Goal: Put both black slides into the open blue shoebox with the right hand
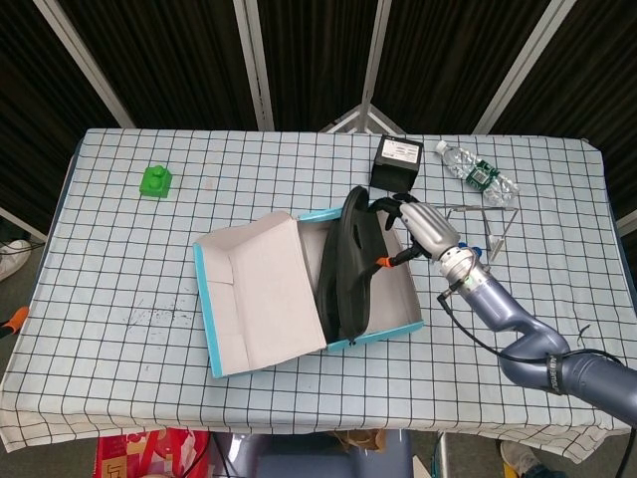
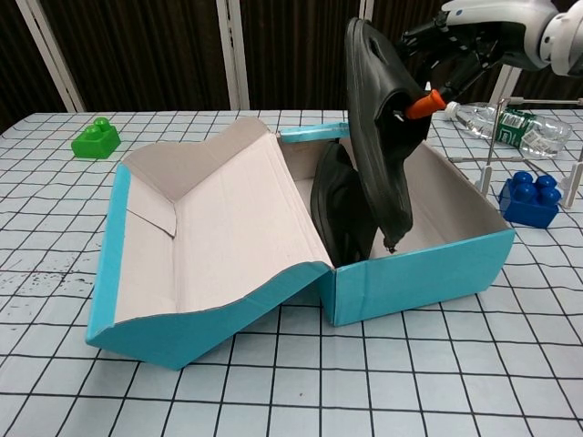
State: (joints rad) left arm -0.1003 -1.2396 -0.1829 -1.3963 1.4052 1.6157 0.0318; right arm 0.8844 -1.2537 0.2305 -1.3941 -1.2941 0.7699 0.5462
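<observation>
green block (image 1: 156,181), black box (image 1: 396,161), plastic bottle (image 1: 478,174), blue block (image 2: 529,199)

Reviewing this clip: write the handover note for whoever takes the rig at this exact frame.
Right hand: grips the second black slide, hanging it upright over the blue shoebox.
Left hand: not in view.
First black slide: already inside the box, leaning on edge near the lid hinge.
Done: one slide in.
Left: lower the held slide into the free space on the box's right side, then open the fingers and withdraw.
</observation>
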